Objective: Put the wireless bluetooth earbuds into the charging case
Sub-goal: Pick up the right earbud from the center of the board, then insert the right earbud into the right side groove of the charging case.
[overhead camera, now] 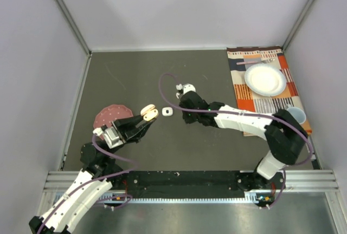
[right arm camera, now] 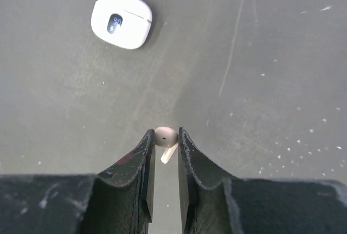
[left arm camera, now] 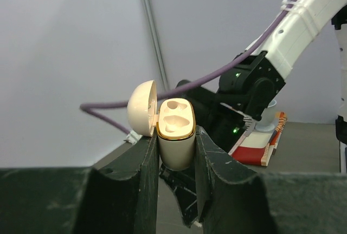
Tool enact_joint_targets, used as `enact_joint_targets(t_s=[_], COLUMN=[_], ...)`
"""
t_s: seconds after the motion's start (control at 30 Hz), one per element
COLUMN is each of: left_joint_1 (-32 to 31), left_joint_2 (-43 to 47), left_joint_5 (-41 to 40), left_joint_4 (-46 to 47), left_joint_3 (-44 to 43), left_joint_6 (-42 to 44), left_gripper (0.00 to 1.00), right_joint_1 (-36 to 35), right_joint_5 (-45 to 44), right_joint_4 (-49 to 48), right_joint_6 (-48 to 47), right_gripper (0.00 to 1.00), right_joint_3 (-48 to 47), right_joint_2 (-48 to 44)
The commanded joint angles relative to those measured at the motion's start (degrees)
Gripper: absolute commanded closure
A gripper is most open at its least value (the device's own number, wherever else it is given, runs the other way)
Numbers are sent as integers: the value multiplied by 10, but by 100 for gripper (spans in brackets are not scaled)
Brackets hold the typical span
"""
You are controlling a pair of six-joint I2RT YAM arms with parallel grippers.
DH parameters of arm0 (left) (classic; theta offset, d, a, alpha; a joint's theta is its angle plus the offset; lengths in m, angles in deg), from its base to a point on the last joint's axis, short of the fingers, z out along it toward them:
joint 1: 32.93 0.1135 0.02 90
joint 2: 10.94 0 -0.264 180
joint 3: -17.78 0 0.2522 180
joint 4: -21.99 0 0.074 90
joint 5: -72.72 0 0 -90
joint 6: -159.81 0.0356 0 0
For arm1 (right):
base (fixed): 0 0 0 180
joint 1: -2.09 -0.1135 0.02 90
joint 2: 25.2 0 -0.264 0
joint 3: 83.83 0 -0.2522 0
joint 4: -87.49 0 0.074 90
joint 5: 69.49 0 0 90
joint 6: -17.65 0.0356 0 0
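The left gripper is hiding the peach case below its rim; the right gripper is partly covering the earbud.

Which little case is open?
The peach case held in the left gripper: its lid is flipped back, showing two empty slots. The white case lies shut on the table.

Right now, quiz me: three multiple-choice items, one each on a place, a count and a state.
1. The peach case in the left gripper has its lid: A shut; B open; C missing.
2. The right gripper holds: A nothing; B two earbuds; C one earbud.
3. The white case lies: A on the table; B in the left gripper; C on a shelf.
Answers: B, the lid stands hinged back; C, a single earbud is pinched there; A, it rests flat on the table.
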Motion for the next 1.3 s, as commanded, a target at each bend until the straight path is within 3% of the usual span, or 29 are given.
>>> enact_joint_targets(t_s=[0.0, 0.2, 0.53, 0.8, 1.1, 1.27], left_joint_1=[-2, -2, -2, -1, -2, -2], left_joint_2=[2, -7, -67, -126, -139, -154], left_joint_5=[-13, -42, -36, -2, 16, 36], left_joint_4=[18, 40, 79, 84, 68, 58], left_joint_3=[-15, -3, -1, -14, -16, -21], left_joint_6=[-2, -8, -19, -22, -15, -14], left_gripper=[100, 100, 100, 100, 100, 100], right_joint_1=[-6, -8, -57, -137, -211, -222], right_joint_5=[-62, -139, -234, -271, -244, -185], right_joint_4=[-71, -140, -204, -294, -412, -372], right_joint_6=[40, 51, -55, -176, -318, -309], right_gripper=[100, 100, 100, 100, 100, 100], right_joint_3=[43, 109, 134, 131, 134, 97], right_joint_2=[-95, -222, -357, -399, -399, -384])
